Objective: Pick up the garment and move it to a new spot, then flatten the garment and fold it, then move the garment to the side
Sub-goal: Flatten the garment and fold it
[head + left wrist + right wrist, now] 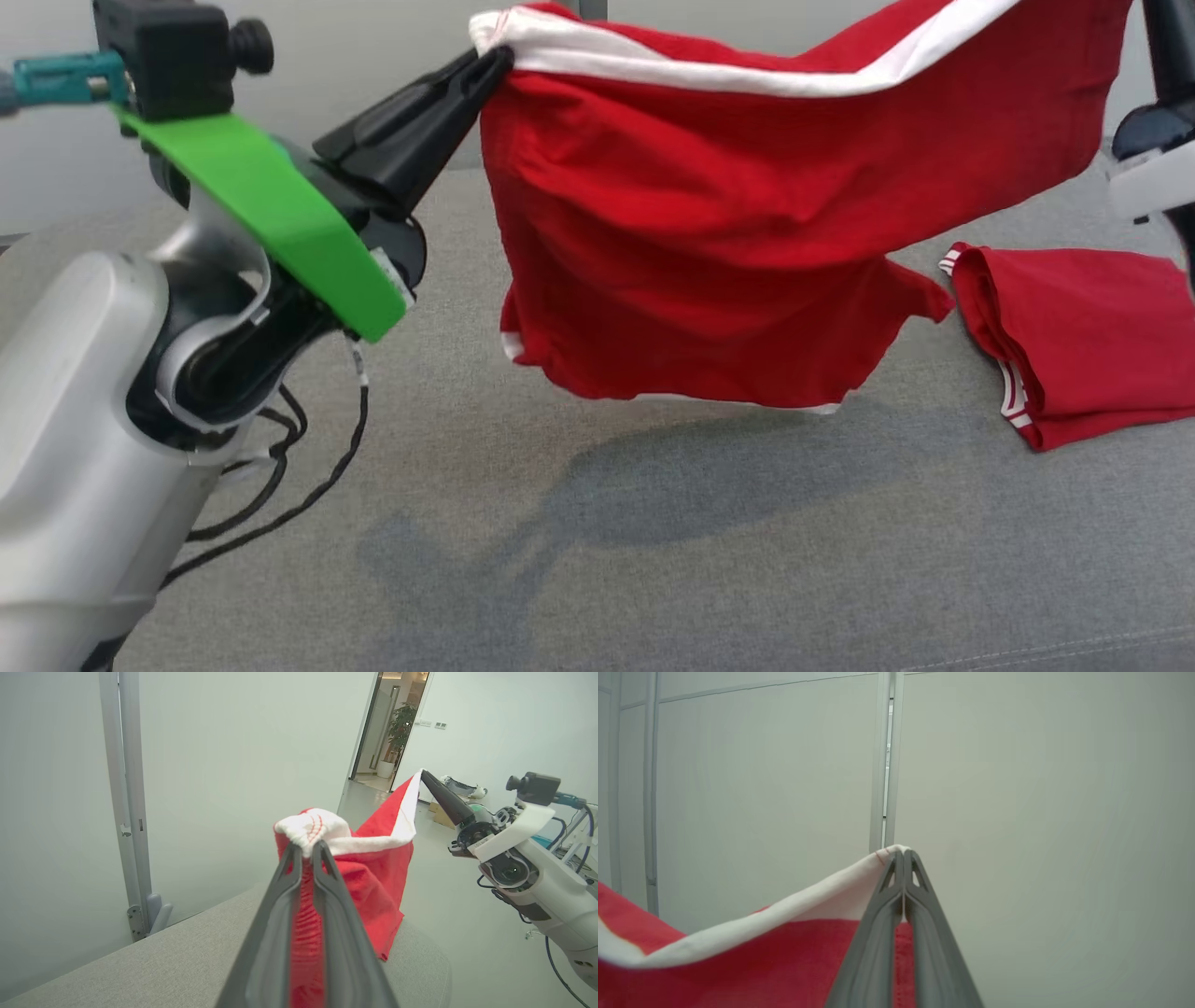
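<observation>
- The grey worktop [597,579] stretches nearest the robot, in front of and left of the folded red piece [1083,345]. A soft shadow [653,485] on it suggests the cloth above hangs free of the surface.
- The left pincer [493,63] is pressed together on one end of the white band [747,77], high up and far left of the folded piece. The left wrist view shows the bunched band between its tips.
- The garment [709,233] hangs in the air between the two pincers, above the worktop and just left of the folded piece. Holding the band ends apart probably lets the cloth's weight pull it open, ready for laying flat.
- The right pincer [903,855] is clamped on the other band end, above the folded piece.
- The folded piece lies on the worktop, likely one already finished, so the lay-down spot seems to be the stretch to its left.
- A pale wall [1017,788] stands beyond the folded piece.
</observation>
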Robot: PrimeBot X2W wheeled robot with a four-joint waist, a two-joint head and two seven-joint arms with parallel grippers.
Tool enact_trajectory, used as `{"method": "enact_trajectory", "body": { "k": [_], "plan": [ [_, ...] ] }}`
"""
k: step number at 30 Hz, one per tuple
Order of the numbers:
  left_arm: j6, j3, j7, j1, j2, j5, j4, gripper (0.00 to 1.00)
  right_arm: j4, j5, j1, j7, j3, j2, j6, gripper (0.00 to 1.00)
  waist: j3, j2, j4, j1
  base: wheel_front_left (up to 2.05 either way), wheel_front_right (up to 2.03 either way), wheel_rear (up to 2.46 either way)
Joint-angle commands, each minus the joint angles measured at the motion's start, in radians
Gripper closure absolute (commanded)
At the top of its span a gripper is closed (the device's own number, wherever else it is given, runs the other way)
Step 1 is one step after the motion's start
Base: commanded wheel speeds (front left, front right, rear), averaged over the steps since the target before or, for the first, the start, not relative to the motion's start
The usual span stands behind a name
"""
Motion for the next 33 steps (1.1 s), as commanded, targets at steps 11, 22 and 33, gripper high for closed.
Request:
{"method": "enact_trajectory", "body": {
  "k": [11, 22, 33],
  "plan": [
    [-0.019, -0.019, 0.001, -0.350, -0.098, 0.113, 0.263, 1.00, 0.213, -0.025, -0.367, 0.076, 0.075, 0.028, -0.001, 1.00, 0.261, -0.0001, -0.023, 0.0000, 0.00, 0.00, 0.00],
    [-0.050, -0.145, -0.436, -0.767, -0.146, 0.403, 0.607, 1.00, 0.479, -0.093, -0.803, -0.112, 0.139, 0.115, -0.001, 1.00, 0.581, -0.0001, -0.046, 0.0000, 0.00, 0.00, 0.00],
    [-0.049, -0.361, -0.577, -0.569, -0.014, 0.438, 0.450, 1.00, 0.442, -0.045, -0.600, -0.132, 0.240, 0.078, -0.001, 1.00, 0.659, -0.0001, -0.057, 0.0000, 0.00, 0.00, 0.00]
  ]
}}
